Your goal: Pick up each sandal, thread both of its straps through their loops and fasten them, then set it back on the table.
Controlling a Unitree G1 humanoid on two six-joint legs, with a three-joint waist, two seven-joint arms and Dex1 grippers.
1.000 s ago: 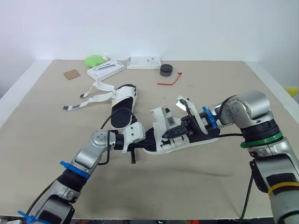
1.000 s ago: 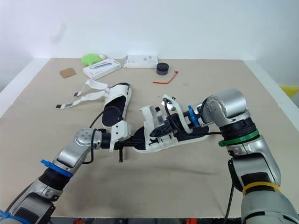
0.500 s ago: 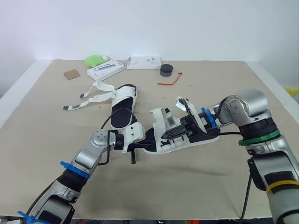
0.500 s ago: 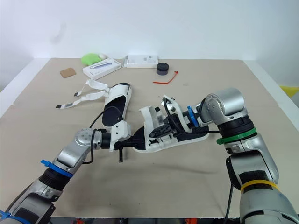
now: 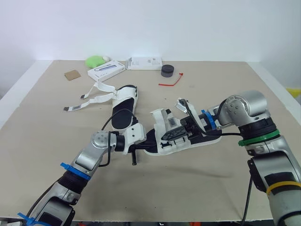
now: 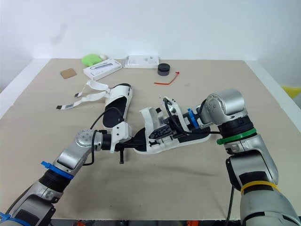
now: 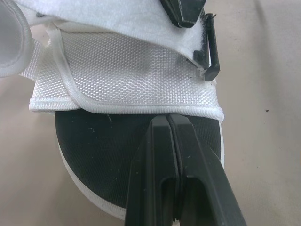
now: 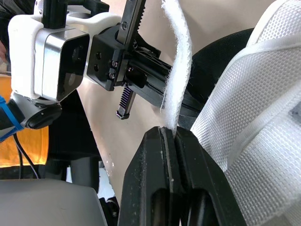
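One white sandal with a black footbed (image 5: 181, 140) lies mid-table between my arms. My left gripper (image 5: 146, 141) is shut, resting on top of its sole; in the left wrist view the fingers (image 7: 186, 155) press on the black footbed (image 7: 103, 150) below the white mesh band (image 7: 127, 75). My right gripper (image 5: 167, 136) is shut on a white strap (image 8: 177, 70) of this sandal, held up over the upper. The second sandal (image 5: 123, 107) lies farther back on the left, its loose straps (image 5: 89, 100) spread on the table.
Along the far edge sit a green object (image 5: 95, 60), a white box (image 5: 106, 70), a second white box (image 5: 146, 62) and a black round puck (image 5: 167, 70). A red tie (image 5: 171, 82) and a brown square (image 5: 72, 75) lie nearby.
My right gripper has drawn the strap slightly to the left over the sandal. The left gripper and the second sandal have stayed put.
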